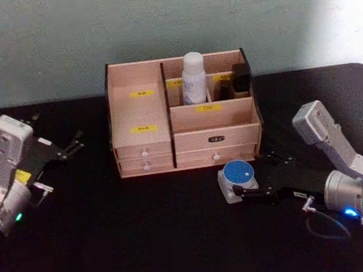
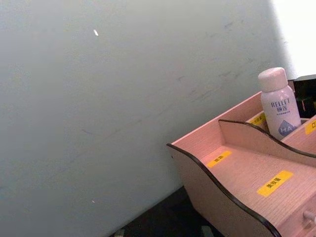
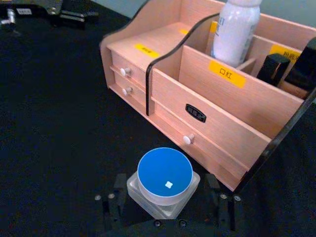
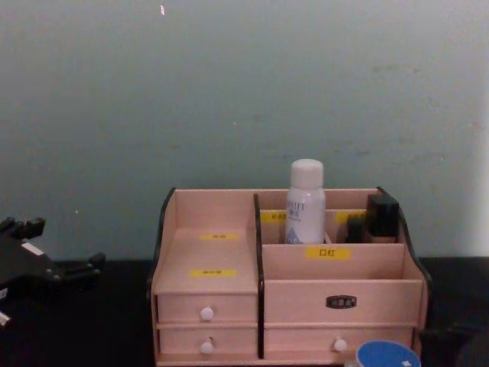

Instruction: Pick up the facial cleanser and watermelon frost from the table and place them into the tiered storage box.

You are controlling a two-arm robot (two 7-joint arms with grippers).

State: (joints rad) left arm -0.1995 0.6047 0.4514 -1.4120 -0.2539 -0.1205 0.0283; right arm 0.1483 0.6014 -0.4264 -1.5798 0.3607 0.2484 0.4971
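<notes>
Right claw [image 3: 165,193] open, fingers straddling blue-lidded clear square jar [image 1: 237,174] on black bench [image 1: 146,241], just before light wooden tiered storage box [image 1: 216,137] at bench's back edge. White cylindrical bottle [image 1: 193,77] upright in box's rear compartment. Left claw [image 1: 74,145] open, idle near left edge.

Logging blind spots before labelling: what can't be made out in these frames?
- Yellow labels on tiered storage box: head view, print too small.
- Blue-lidded jar: chest view, cut by bottom edge.
- Dark items, rear right compartment: head view, lower parts behind divider.
- Right pincer flanking jar: right wrist view, contact hidden behind jar.
</notes>
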